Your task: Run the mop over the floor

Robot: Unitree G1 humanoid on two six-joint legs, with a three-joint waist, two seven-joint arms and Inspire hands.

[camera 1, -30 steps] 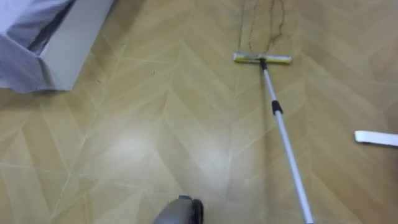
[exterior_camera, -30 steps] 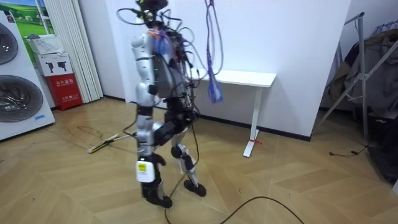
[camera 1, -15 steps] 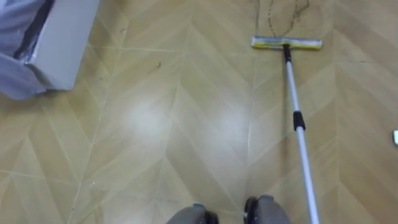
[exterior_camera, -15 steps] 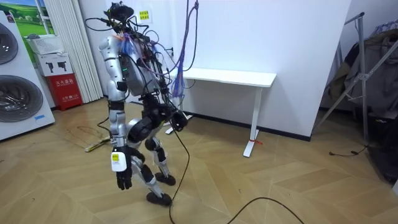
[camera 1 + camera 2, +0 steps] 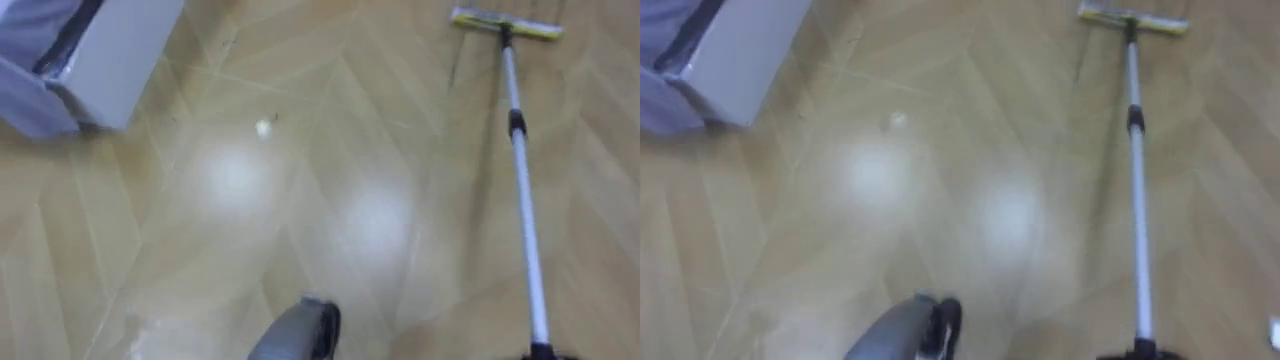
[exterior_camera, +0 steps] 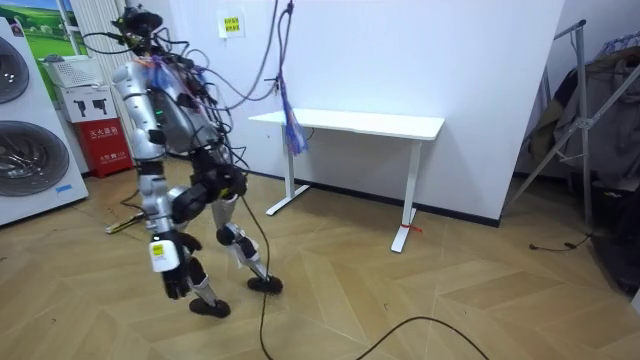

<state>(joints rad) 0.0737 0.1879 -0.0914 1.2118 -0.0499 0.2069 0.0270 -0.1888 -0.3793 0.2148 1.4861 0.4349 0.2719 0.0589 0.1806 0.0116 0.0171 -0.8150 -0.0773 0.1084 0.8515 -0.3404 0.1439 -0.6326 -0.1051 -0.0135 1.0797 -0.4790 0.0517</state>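
Note:
The mop lies flat on the wooden floor ahead of me. Its yellow-edged head [image 5: 505, 24] is at the upper right, and its long white pole [image 5: 524, 200] runs back toward me, ending in a dark grip [image 5: 540, 352] at the lower edge. In the room view the mop [image 6: 125, 222] lies just beyond me, toward the room view's left. My left hand [image 6: 172, 280] hangs low at my side with relaxed fingers and holds nothing, well apart from the mop.
A white box [image 5: 110, 60] with grey-blue cloth [image 5: 30, 60] stands on the floor at the upper left. A small white speck [image 5: 263, 127] lies nearby. Washing machines [image 6: 30, 150], a red box [image 6: 105, 145], a white desk [image 6: 350, 125] and a floor cable [image 6: 400, 335] surround me.
I have walked toward the room view's left, closer to the mop. The eye view has shifted with me, so the mop head now sits at the upper right.

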